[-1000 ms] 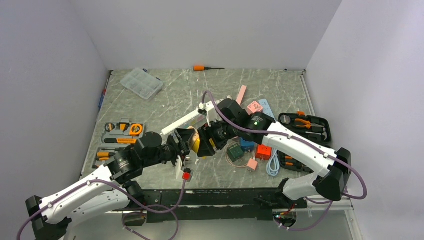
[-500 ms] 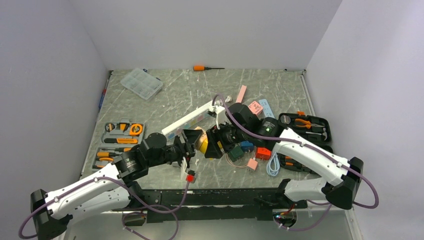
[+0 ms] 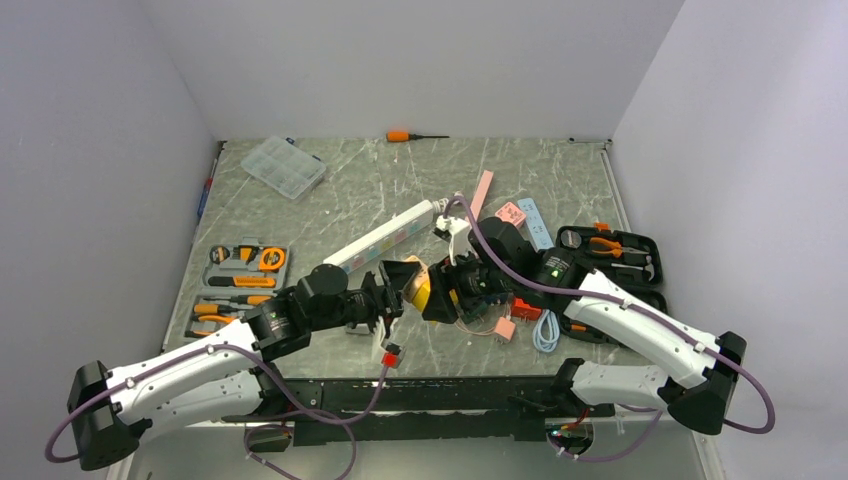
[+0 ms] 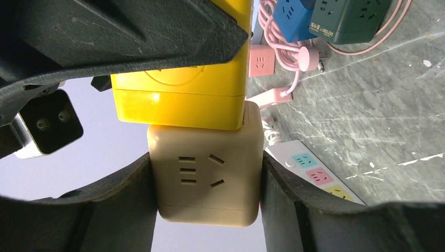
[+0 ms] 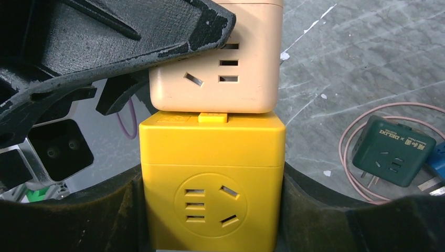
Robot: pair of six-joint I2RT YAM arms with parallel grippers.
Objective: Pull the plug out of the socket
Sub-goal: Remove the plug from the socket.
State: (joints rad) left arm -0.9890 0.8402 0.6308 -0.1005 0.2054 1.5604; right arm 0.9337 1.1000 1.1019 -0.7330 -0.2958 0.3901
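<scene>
Left gripper clamps beige cube, right gripper clamps joined yellow cube; socket strip lies beyond.

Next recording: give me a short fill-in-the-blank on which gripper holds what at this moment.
1. The left gripper is shut on the ____ cube.
2. The yellow cube is clamped in the ____ gripper.
3. The dark green cube lies on the ____.
Missing words: beige; right; table.
</scene>
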